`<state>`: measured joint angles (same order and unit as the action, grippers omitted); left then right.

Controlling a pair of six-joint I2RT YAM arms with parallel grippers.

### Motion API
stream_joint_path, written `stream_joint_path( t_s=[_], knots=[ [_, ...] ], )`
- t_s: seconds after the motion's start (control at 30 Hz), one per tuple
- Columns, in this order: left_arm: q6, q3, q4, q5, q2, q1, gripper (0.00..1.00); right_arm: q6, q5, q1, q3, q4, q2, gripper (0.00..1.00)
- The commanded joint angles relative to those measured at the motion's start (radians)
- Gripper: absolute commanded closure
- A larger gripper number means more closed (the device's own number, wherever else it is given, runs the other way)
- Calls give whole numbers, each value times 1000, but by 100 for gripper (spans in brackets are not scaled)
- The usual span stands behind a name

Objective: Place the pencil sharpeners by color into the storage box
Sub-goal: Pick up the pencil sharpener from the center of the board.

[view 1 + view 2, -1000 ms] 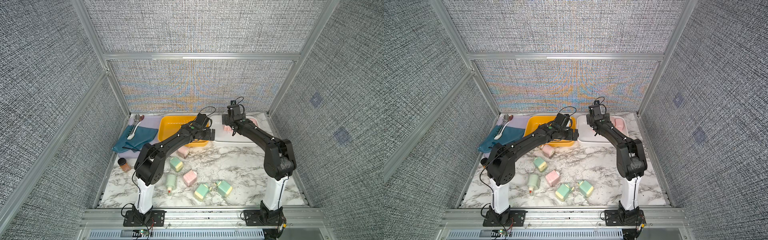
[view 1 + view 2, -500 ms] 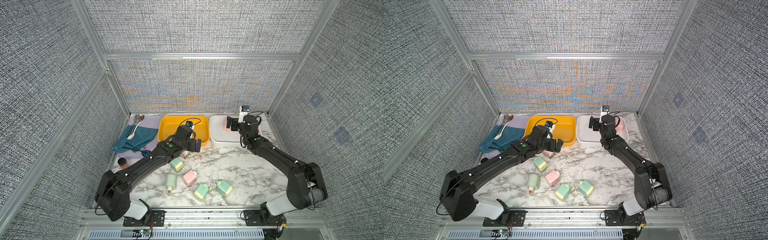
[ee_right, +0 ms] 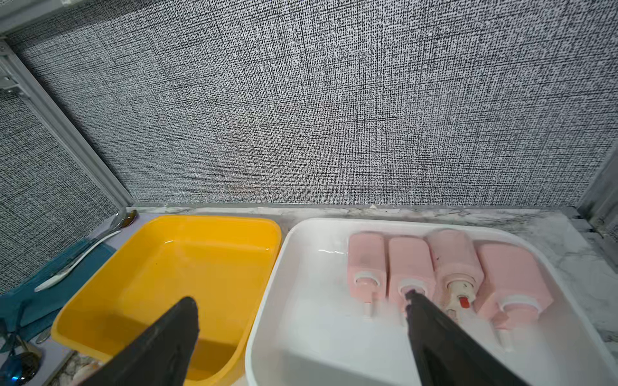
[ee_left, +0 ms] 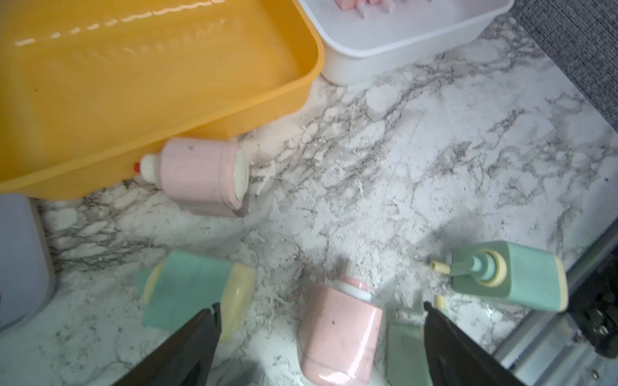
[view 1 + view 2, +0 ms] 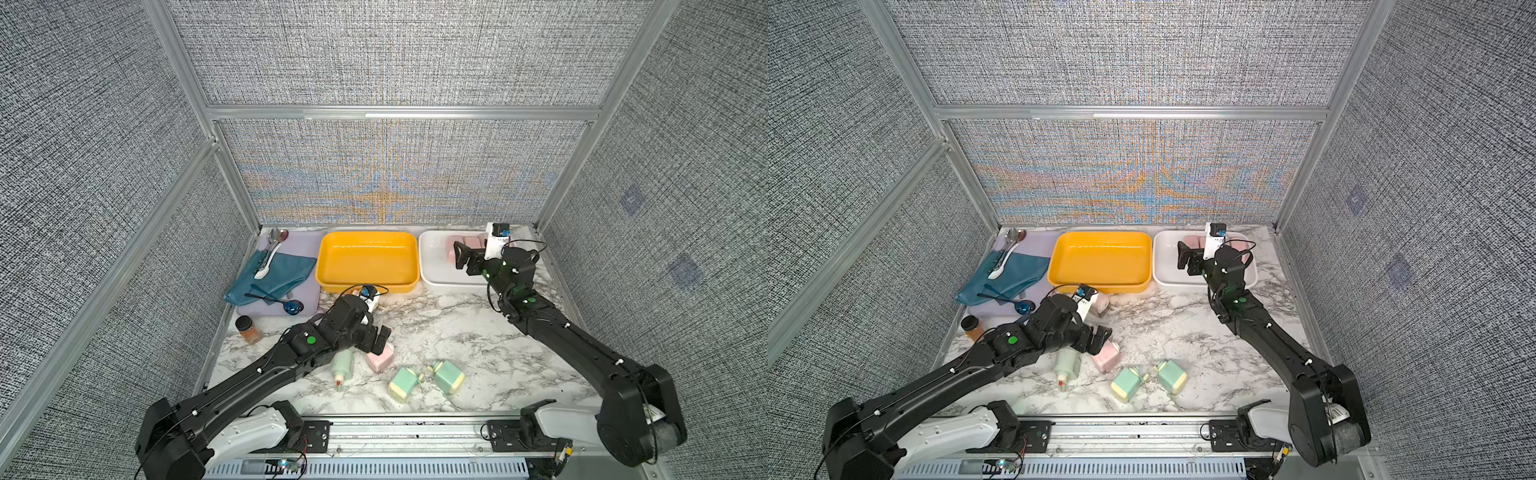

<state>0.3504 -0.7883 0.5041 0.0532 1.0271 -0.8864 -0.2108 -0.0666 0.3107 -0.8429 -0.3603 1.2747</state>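
Hovering wide-open: left tool [image 4: 321, 304] low over two pink pencil sharpeners [image 4: 200, 173] and four green sharpeners [image 4: 187, 287]; right tool [image 3: 301, 296] above white tray [image 3: 267, 287] holding four pink.

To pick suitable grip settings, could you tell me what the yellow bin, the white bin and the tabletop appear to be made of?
The yellow bin looks like glossy moulded plastic: bright light streaks, rounded corners. The white bin seems the same, smooth with a sheen. The tabletop shows a grey-veined marble pattern; stone or printed laminate, I cannot tell.

Lab cell: grey fabric walls [image 5: 395, 50], aluminium frame [image 5: 399, 112].
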Motion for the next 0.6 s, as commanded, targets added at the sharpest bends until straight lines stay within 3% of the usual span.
stream_joint_path(
  t_s=[0.0, 0.23, 0.57],
  knots=[
    [73, 37, 90, 41, -46, -59, 3, -3, -32, 4, 14, 44, -29, 1],
    [171, 130, 66, 94, -56, -140, 6, -33, 22, 4, 25, 82, -72, 1],
    [27, 118, 3, 165, 104, -220, 9, -49, 66, 4, 16, 80, -88, 1]
  ],
)
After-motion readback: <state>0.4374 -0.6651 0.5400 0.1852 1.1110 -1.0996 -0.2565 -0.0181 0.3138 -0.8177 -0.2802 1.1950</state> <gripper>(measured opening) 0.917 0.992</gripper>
